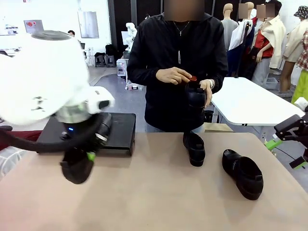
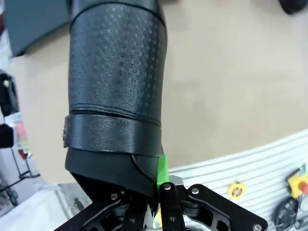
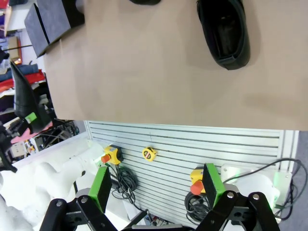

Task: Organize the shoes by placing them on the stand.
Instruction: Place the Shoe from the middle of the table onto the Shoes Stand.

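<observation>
White arm (image 1: 43, 77) half over left hand (image 2: 144, 177), clenched around 1 shoe (image 2: 115, 82); right hand (image 3: 156, 178) released.

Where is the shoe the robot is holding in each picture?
Front view: the held shoe, lower left.
Left wrist view: huge, top to middle.
Right wrist view: small, at the left edge.
Shared landmark: the black stand, near it in every view.

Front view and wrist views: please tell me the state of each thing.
left end effector, shut on gripped shoe
right end effector, open, empty
gripped shoe, held near stand
third shoe, in person's hands
middle shoe, lying on table
right shoe, lying on table
stand, visible part bare
</observation>
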